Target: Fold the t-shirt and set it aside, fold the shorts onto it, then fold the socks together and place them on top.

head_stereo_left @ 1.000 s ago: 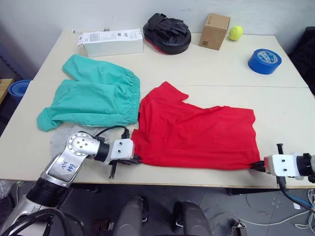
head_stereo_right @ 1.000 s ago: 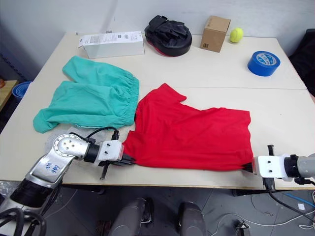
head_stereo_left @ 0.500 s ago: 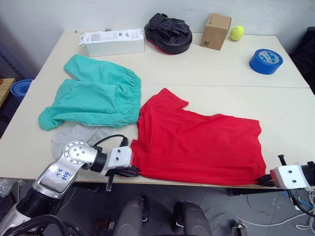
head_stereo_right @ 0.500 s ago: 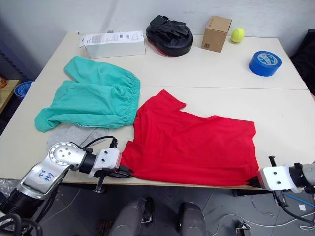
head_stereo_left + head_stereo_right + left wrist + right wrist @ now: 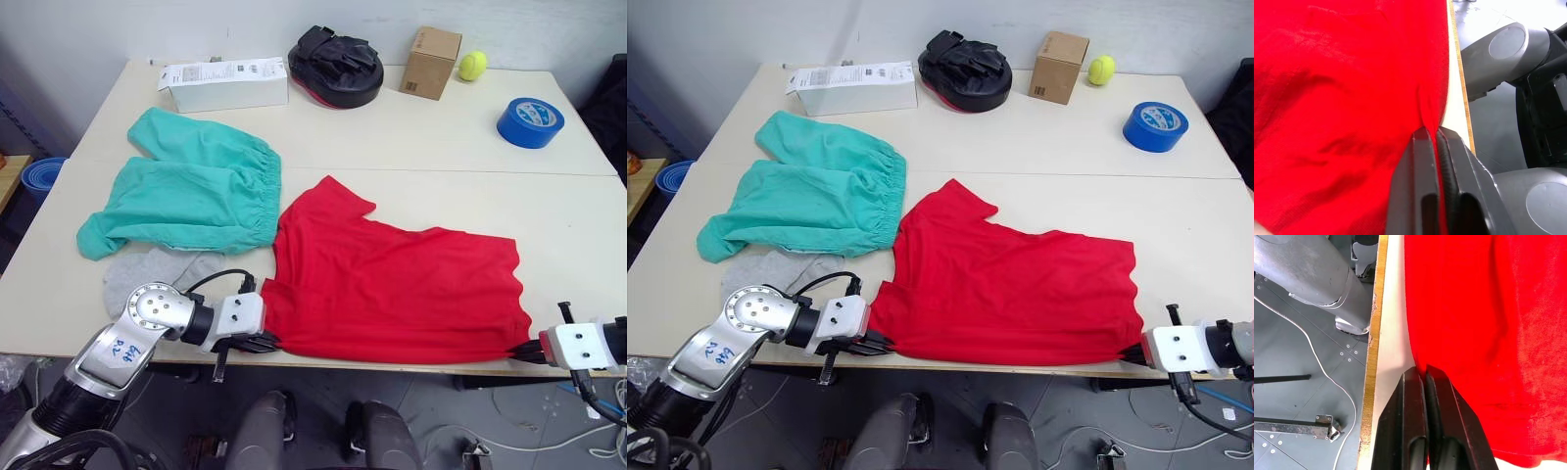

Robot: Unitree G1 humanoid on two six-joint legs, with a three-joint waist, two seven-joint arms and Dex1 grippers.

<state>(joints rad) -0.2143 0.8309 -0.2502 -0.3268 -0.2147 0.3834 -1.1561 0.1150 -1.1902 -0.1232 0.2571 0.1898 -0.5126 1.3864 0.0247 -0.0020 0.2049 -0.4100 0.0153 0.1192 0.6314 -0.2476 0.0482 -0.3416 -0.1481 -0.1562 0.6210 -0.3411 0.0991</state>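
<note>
left gripper (image 5: 266, 342): fingers pinched together on the near left corner of the t-shirt (image 5: 392, 289), right at the near table edge; the wrist view shows red cloth caught between them.
right gripper (image 5: 521, 350): also clamped on the t-shirt, on the near right corner, just inside the table (image 5: 588, 225) edge.
key relation: the shirt lies away from both grippers, spread flat toward the far side, long axis running left to right along the near edge. Each arm is nearest its own corner, so the near hem is stretched between the two. A fold would probably carry that hem up and over, away from the robot.
socks (image 5: 157, 270): grey, just beside the left arm, partly tucked under the near edge of the shorts.
shorts (image 5: 186, 186): teal, spread out to the far left of the shirt, waistband touching or nearly touching the shirt's sleeve. Likely the only thing that could get clipped by a fold.
far stuff: white box (image 5: 222, 83), black pad (image 5: 333, 67), cardboard box (image 5: 429, 61), yellow ball (image 5: 471, 65), blue tape roll (image 5: 530, 121), all well apart from the shirt, not in the way.
</note>
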